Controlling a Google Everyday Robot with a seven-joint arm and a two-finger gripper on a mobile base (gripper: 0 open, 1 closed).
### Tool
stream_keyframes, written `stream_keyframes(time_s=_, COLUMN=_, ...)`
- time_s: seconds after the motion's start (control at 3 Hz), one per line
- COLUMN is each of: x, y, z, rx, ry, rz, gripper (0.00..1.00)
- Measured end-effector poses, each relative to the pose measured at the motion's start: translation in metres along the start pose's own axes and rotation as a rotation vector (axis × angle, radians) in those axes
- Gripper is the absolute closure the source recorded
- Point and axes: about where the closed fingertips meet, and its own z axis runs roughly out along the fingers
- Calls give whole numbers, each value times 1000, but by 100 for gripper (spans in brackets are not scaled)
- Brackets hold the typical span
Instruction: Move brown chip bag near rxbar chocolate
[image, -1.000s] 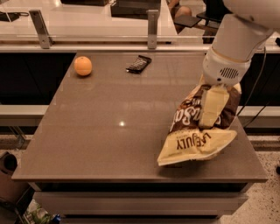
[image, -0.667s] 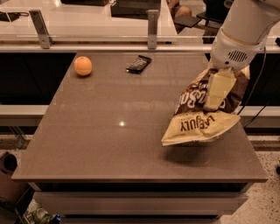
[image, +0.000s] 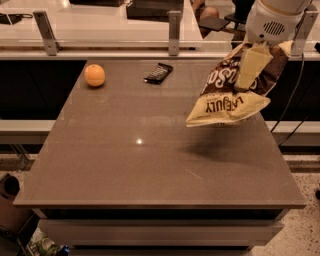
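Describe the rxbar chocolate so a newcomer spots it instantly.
On the grey table, look at the far edge, left of the end effector holding the brown chip bag aloft. The rxbar chocolate is the small flat dark bar there, right of the round orange.

Crinkled, glossy film is seen on the brown chip bag (image: 225, 97), which is held clear of the table at upper right, pinched by the gripper (image: 246, 80). The gripper's pale finger is finished in smooth, matt plastic. The table (image: 150, 170) is topped with a smooth grey-brown slab, semi-glossy, in which a point of light is mirrored. A shiny dark wrapper is shown on the rxbar chocolate (image: 158, 73), and a softly sheened skin on the orange (image: 94, 75).
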Motion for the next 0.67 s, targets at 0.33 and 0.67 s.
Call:
stream_keyframes(time_s=0.33, x=-9, y=-43, z=-8, rx=95, ry=-31, rz=-13, gripper=100)
stream_keyframes(time_s=0.67, x=-17, y=-77, z=-10, rx=172, ry=-72, rz=-29, gripper=100)
